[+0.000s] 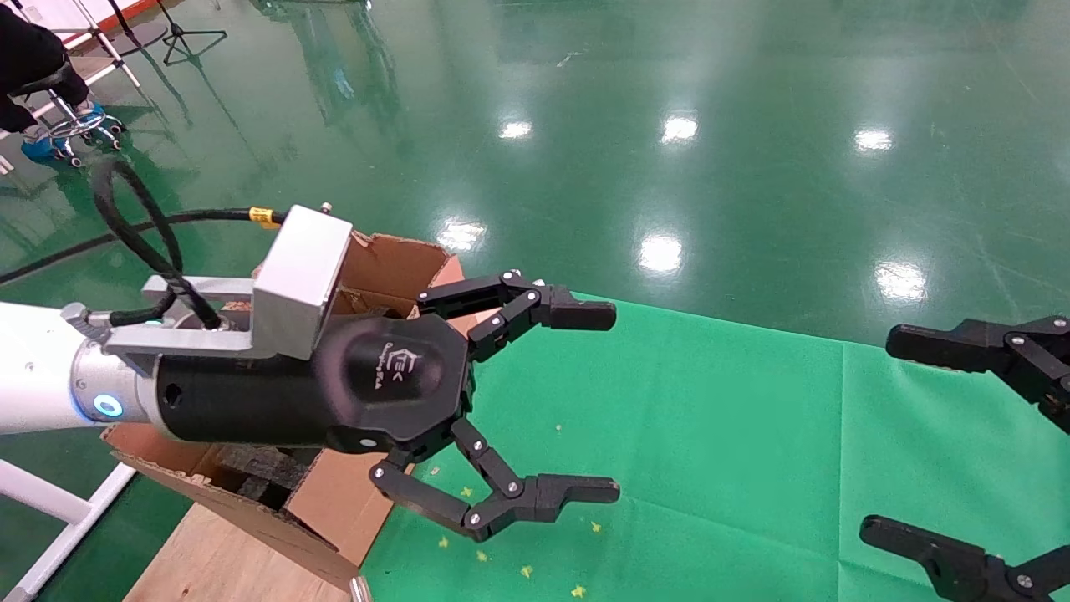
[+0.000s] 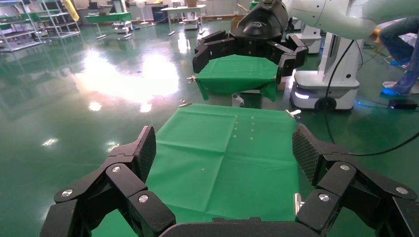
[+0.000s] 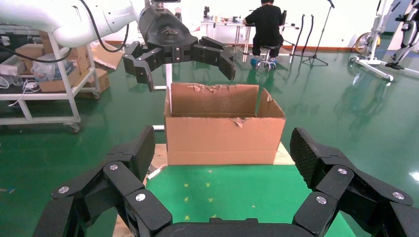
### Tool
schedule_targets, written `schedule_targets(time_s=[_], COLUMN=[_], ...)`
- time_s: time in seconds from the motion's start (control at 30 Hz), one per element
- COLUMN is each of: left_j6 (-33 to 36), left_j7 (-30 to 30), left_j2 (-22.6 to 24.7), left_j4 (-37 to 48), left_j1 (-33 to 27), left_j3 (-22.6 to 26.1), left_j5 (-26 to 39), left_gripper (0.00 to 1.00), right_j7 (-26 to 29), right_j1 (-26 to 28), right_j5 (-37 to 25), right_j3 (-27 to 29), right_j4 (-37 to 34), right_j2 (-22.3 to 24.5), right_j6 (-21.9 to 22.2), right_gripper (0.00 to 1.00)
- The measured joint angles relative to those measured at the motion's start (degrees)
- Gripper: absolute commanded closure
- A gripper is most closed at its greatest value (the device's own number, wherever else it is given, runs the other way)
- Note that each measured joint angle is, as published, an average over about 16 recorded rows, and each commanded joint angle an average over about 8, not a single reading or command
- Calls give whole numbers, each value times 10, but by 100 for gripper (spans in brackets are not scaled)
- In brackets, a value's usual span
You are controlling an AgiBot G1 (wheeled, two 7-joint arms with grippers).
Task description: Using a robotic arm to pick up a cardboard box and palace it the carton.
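Left gripper (image 1: 595,401) spread wide, nothing between its fingers (image 1: 577,315), hanging above the carton's (image 1: 334,502) near edge and the green cloth (image 1: 710,451). White robotic arm (image 1: 33,376) with black cable (image 1: 134,226) and silver wrist block (image 1: 301,272) runs back from it. Carton sits directly under and behind the gripper, torn rim, dark foam blocks (image 1: 259,472) showing inside, resting on a wooden board (image 1: 226,560). Right gripper (image 1: 907,435) well apart across the cloth, also splayed and empty, facing the carton (image 3: 222,128). Cardboard box visible in the head and right wrist views. Small yellow specks (image 1: 527,571) dot the cloth below the left gripper.
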Motion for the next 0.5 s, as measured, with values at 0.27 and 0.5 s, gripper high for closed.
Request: schedule_targets(time_s=[0.27,0.5], left_j6=[0,0], left_j7=[0,0], left_j2=[0,0], left_j4=[0,0], left_j1=[0,0], left_j3=[0,0], left_j5=[0,0], left_gripper=[0,0], right_j7=[0,0], right_j1=[0,0], right_j5=[0,0], right_j3=[0,0], right_j4=[0,0], right_j2=[0,0], right_j6=[0,0], right_gripper=[0,0])
